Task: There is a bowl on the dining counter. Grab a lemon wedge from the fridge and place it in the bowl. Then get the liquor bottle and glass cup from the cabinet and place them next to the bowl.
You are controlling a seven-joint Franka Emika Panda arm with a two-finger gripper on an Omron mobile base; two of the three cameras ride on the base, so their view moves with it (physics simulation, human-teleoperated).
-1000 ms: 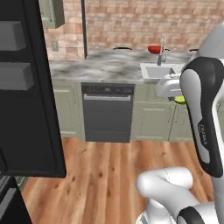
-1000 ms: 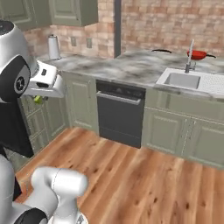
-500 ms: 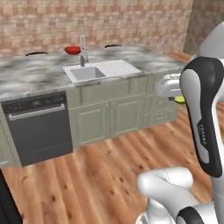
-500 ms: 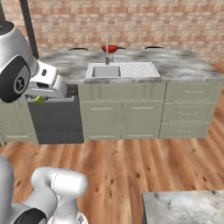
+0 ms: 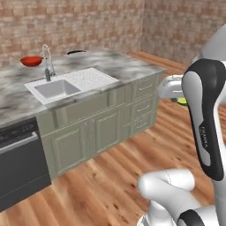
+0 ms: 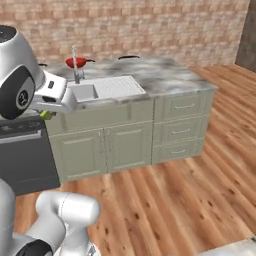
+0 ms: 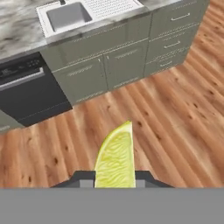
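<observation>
My gripper (image 7: 114, 178) is shut on the lemon wedge (image 7: 116, 159), a yellow-green slice standing up between the two dark fingertips (image 7: 85, 176). In the base views the wedge (image 5: 182, 101) (image 6: 46, 115) peeks out under the white hand, held high in front of the arm and well short of the counter. The red bowl (image 5: 31, 61) (image 6: 75, 62) sits at the back of the marble dining counter (image 5: 123, 66) (image 6: 170, 75), behind the steel tap (image 5: 47, 62). Below the hand is wooden floor in front of the counter's sage-green doors.
An inset sink (image 5: 57, 88) (image 7: 68, 15) with a drainer lies in the counter. A black dishwasher (image 5: 20, 167) (image 6: 25, 155) (image 7: 30, 87) stands left of the doors and a drawer stack (image 6: 180, 127) right of them. A marble corner (image 6: 240, 248) shows at the lower right.
The whole picture has slid left in both base views, so the base has turned right. The fridge has left the view. The gripper still holds the wedge.
</observation>
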